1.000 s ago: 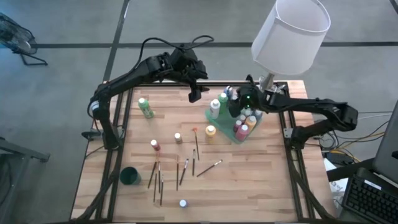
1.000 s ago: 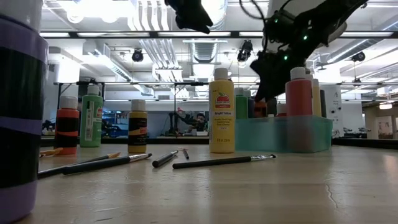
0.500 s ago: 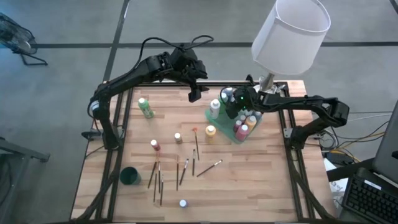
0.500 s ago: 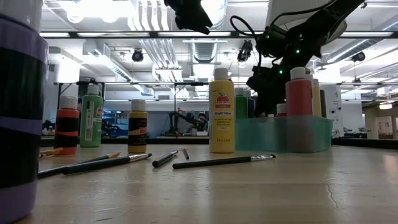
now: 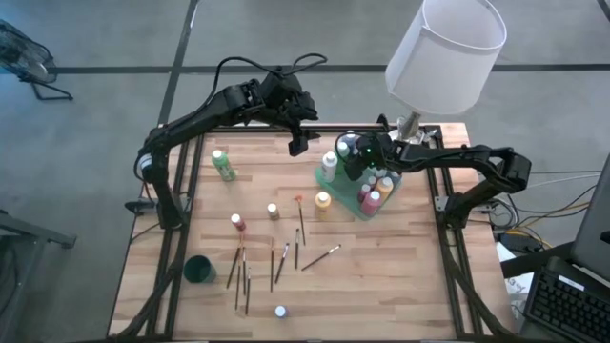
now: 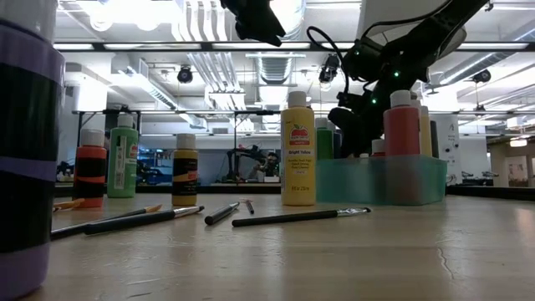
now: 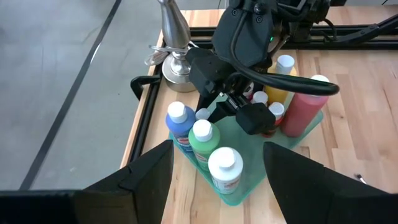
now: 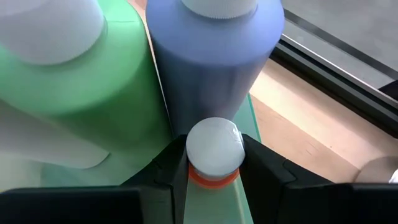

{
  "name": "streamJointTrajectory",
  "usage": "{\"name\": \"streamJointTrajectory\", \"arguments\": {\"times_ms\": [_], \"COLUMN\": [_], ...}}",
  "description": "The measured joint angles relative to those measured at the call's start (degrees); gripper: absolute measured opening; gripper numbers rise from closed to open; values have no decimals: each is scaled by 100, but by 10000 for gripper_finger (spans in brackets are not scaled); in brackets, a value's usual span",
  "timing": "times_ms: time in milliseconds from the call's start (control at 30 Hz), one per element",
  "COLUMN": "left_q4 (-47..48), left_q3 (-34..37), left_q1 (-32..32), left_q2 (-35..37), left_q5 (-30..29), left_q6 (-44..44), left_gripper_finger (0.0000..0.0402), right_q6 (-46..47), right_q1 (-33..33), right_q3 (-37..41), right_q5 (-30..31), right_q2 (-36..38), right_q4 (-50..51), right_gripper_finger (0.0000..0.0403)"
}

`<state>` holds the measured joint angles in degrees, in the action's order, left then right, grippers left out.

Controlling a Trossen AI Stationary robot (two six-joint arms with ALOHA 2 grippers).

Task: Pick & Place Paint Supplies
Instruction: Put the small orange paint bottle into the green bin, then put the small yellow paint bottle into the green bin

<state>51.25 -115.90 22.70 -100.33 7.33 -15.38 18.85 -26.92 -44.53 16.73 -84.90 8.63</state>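
Note:
A translucent green tray (image 5: 325,181) at the table's far right holds several white-capped paint bottles, among them a blue one (image 7: 179,127), a green one (image 7: 202,144) and a red one (image 6: 402,142). My right gripper (image 5: 355,158) reaches down into the tray's far-left part, shut on a small orange bottle with a white cap (image 8: 212,149). My left gripper (image 5: 297,144) hovers open above the table's far edge, holding nothing. Green (image 5: 224,165), yellow (image 5: 323,201) and red (image 5: 237,222) bottles stand on the table. Thin brushes (image 5: 242,274) lie flat near the middle. My right gripper pinches the small orange bottle at its white cap and neck (image 8: 213,176) between the two fingers (image 8: 268,171), slanting down from the table's right. The bottle stays upright beside the blue bottle (image 8: 214,62). Whether its base rests on the tray floor is hidden.
A lamp with a white shade (image 5: 445,52) stands at the far right corner, right behind the tray. A dark green cup (image 5: 199,270) sits near the left front. Another small bottle (image 5: 280,312) stands by the near edge. More brushes (image 5: 321,255) lie mid-table.
My right gripper has moved toward the table's left across the tray and sunk a little, coming in beside the blue and green bottles at the tray's far-left part.

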Motion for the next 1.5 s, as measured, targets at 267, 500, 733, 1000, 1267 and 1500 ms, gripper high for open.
{"name": "streamJointTrajectory", "arguments": {"times_ms": [267, 500, 733, 1000, 1267, 1500], "left_q4": [1, 1, 3, 539, 1870, 3075], "left_q3": [0, 0, -1, -11, -65, -5], "left_q1": [0, 0, 1, 2, -66, -386], "left_q2": [0, 0, 0, 17, 322, 1003], "left_q5": [2, 2, 2, 2, 4, 4], "left_q6": [-4, -4, -5, -59, -251, 176], "left_gripper_finger": [252, 252, 252, 252, 248, 247], "right_q6": [16, -26, -140, -38, -269, -329], "right_q1": [0, 0, 0, 105, 583, 1058], "right_q3": [4, 9, 9, 9, -288, -1024], "right_q5": [-9, -74, -70, -71, 18, 296], "right_q2": [-4, 42, 372, 1383, 2596, 3015], "right_q4": [1, 39, 172, 609, 1131, 1854], "right_gripper_finger": [143, 168, 205, 218, 184, 153]}}
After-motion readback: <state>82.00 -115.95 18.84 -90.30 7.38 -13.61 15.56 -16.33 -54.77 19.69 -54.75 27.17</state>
